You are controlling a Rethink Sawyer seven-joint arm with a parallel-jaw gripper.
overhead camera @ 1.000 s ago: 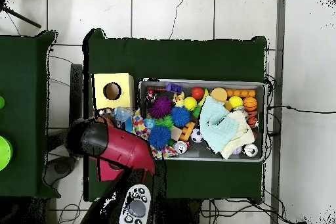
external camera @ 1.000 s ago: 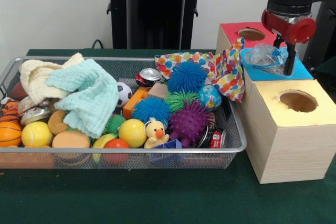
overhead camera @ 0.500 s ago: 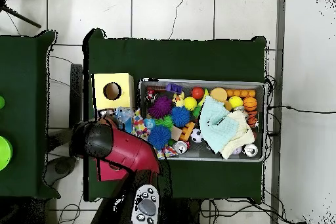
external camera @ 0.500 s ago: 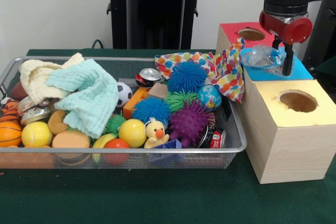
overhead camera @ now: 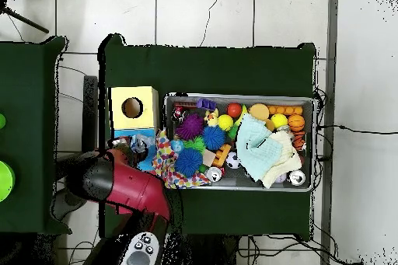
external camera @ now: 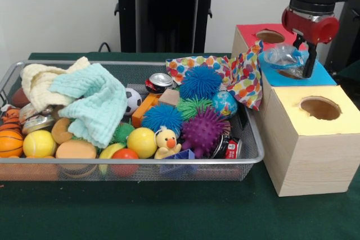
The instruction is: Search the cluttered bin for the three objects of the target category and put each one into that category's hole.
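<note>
Item 1, wire bin [external camera: 256,153], left and centre of the green surface [external camera: 169,212]. I logged it crowded: pale cloths [external camera: 84,102] heaped at its left end, balls along the near wall, spiky balls [external camera: 201,81] and a crushed can [external camera: 160,81] towards the right. A spotted cloth [external camera: 239,74] trailed over the bin's right rim and touched the boxes.

Item 2, row of boxes just right of the bin: a yellow-topped box [external camera: 309,139] nearest the camera, a blue-topped box [external camera: 315,76] behind it, a red-topped box [external camera: 247,31] at the back, each with a hole.

Item 3, clear plastic bottle [external camera: 283,57], crumpled, over the blue top. I took it for one of the target things.

Item 4, claw [external camera: 302,55], at the far right above the blue-topped box. The near finger stood against the bottle's right side. How wide the claw was parted, and whether it gripped the bottle or only touched it, I could not tell.

Step judged: delivery of the bottle at the blue hole. The next move called for centring the bottle over that hole, hidden beneath it, then returning to the bin for another piece.
</note>
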